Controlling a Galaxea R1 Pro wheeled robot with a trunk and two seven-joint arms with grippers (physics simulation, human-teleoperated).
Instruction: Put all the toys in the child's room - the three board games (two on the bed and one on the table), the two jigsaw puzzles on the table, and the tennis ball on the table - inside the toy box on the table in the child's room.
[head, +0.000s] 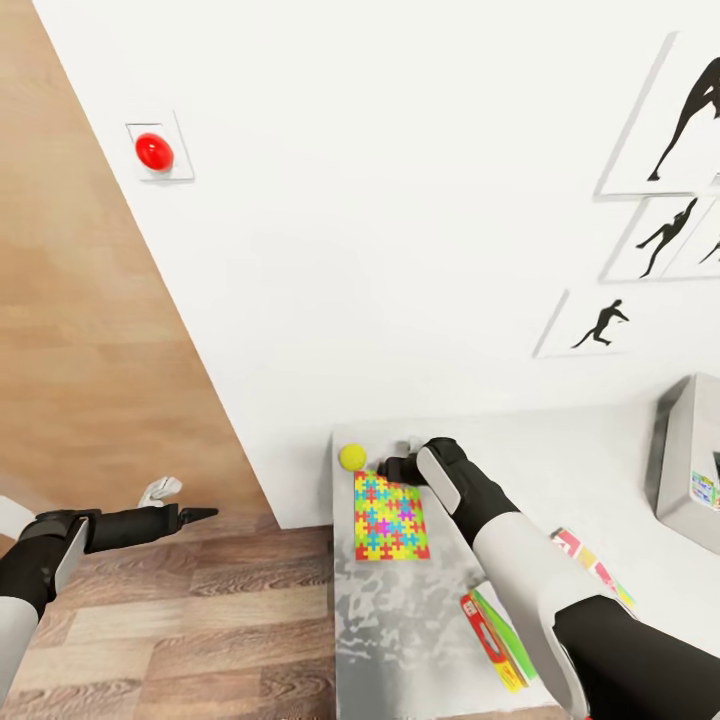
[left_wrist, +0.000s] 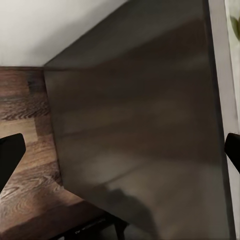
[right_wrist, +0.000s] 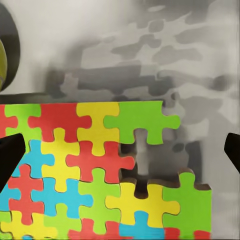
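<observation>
The tennis ball (head: 352, 457) lies at the far left corner of the table (head: 420, 620). Beside it lies a jigsaw puzzle (head: 390, 516), flat on the speckled top. My right gripper (head: 386, 467) hovers over the puzzle's far edge, just right of the ball, open and holding nothing. In the right wrist view the jigsaw puzzle (right_wrist: 100, 170) spreads between the wide-apart fingertips (right_wrist: 10, 155), with the tennis ball (right_wrist: 2, 65) at the picture's edge. A red-and-green board game (head: 497, 640) lies near the front. The toy box (head: 685, 470) stands at the right. My left gripper (head: 203, 515) is open over the floor, left of the table.
Another colourful flat box (head: 590, 562) peeks out from behind my right forearm. The white wall runs along the table's far side, with a red button (head: 154, 151) and silhouette pictures (head: 680, 120). The table's dark side panel (left_wrist: 140, 125) faces my left gripper, above the wood floor (left_wrist: 25, 115).
</observation>
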